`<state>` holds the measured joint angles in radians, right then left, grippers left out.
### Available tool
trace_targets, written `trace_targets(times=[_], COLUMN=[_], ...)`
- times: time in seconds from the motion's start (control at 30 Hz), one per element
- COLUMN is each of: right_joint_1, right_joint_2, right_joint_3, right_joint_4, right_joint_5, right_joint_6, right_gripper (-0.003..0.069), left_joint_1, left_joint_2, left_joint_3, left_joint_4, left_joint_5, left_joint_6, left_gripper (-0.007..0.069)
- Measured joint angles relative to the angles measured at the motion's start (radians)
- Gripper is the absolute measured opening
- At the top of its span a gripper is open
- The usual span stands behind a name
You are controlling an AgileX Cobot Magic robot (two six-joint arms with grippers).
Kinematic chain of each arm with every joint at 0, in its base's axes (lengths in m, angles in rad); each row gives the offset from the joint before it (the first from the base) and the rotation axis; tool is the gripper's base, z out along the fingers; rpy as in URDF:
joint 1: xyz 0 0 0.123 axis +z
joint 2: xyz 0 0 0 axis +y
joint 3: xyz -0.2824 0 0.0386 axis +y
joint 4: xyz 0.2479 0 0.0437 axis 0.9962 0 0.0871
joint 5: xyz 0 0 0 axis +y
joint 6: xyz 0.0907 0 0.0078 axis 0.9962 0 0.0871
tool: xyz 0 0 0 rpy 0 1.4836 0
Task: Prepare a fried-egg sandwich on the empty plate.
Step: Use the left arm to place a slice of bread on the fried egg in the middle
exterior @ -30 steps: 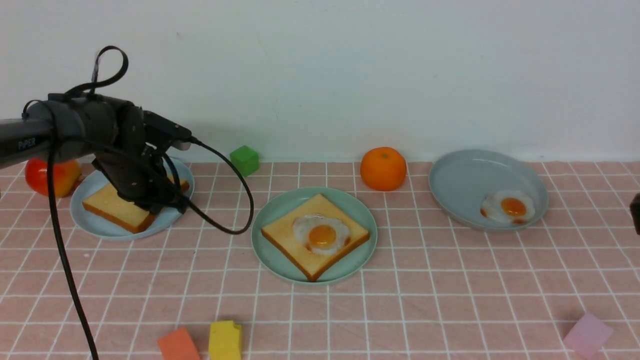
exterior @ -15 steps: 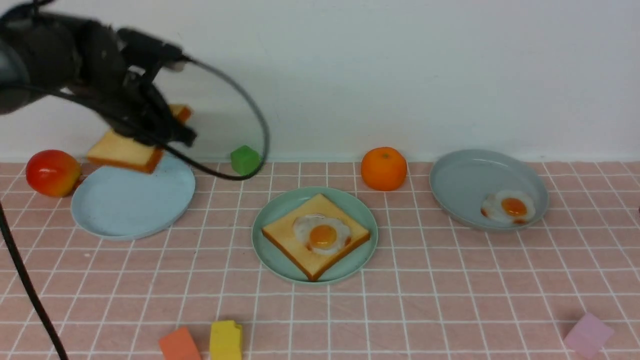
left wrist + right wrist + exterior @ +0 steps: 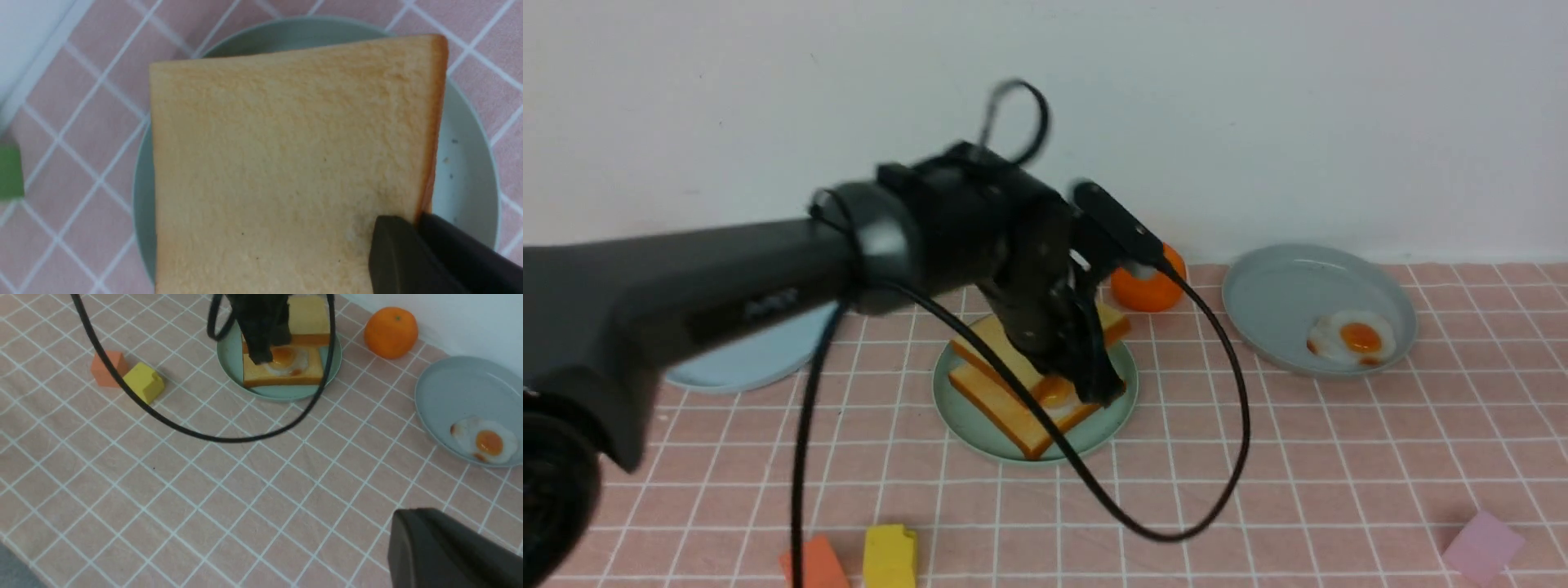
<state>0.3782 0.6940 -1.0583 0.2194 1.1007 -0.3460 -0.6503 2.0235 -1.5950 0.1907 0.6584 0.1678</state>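
My left gripper [image 3: 1094,380] is shut on the edge of a toast slice [image 3: 988,339] and holds it tilted just above the mint-green plate [image 3: 964,429]. On that plate lies the other toast slice [image 3: 1005,408] with a fried egg [image 3: 1054,392], mostly hidden by the gripper. In the left wrist view the held toast [image 3: 286,163] covers most of the plate [image 3: 466,175], and the gripper [image 3: 416,222] pinches its crust. The right wrist view shows the plate [image 3: 233,371], the egg [image 3: 286,359] and the held toast [image 3: 308,318]. My right gripper [image 3: 412,516] hovers shut and empty over the cloth.
An orange [image 3: 1147,294] sits behind the mint-green plate. A grey-blue plate [image 3: 1282,286] with a second egg [image 3: 1352,339] is at the right. A light blue plate [image 3: 743,359] is at the left. Yellow [image 3: 890,555], orange [image 3: 817,563] and pink [image 3: 1482,547] blocks lie near the front.
My left gripper lifted the toast off the light blue plate and carried it right, to just above the egg toast on the mint-green plate. The light blue plate is now bare.
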Motion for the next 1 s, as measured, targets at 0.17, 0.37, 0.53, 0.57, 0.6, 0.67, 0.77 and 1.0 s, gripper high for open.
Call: trace_targets(times=[0.17, 0.37, 0.53, 0.57, 0.6, 0.67, 0.77, 1.0], right_joint_1=[0.0, 0.0, 0.0, 0.0, 0.0, 0.0, 0.0, 0.0], right_joint_2=[-0.023, -0.037, -0.039, -0.039, -0.039, -0.039, -0.039, -0.039], right_joint_3=[0.0, 0.0, 0.0, 0.0, 0.0, 0.0, 0.0, 0.0], right_joint_4=[0.0, 0.001, 0.001, 0.001, 0.001, 0.001, 0.001, 0.001], right_joint_5=[0.032, 0.034, 0.033, 0.033, 0.033, 0.033, 0.033, 0.033], right_joint_6=[0.003, 0.023, 0.026, 0.026, 0.026, 0.026, 0.026, 0.026], right_gripper=[0.0022, 0.0023, 0.0025, 0.0025, 0.0025, 0.0025, 0.0025, 0.0025], left_joint_1=[-0.009, -0.009, -0.009, -0.009, -0.009, -0.009, -0.009, -0.009], left_joint_2=[0.014, 0.014, 0.014, 0.016, 0.021, 0.035, 0.059, 0.063], left_joint_3=[0.001, 0.001, 0.001, 0.001, 0.0, 0.0, 0.0, 0.0], left_joint_4=[0.045, 0.035, -0.002, -0.003, -0.004, -0.005, -0.005, -0.003], left_joint_5=[-0.006, 0.053, 0.053, 0.053, 0.053, 0.052, 0.052, 0.044], left_joint_6=[-0.038, -0.041, -0.041, -0.042, -0.043, -0.044, -0.044, -0.044], left_gripper=[0.002, 0.002, 0.002, 0.002, 0.002, 0.002, 0.002, 0.0035])
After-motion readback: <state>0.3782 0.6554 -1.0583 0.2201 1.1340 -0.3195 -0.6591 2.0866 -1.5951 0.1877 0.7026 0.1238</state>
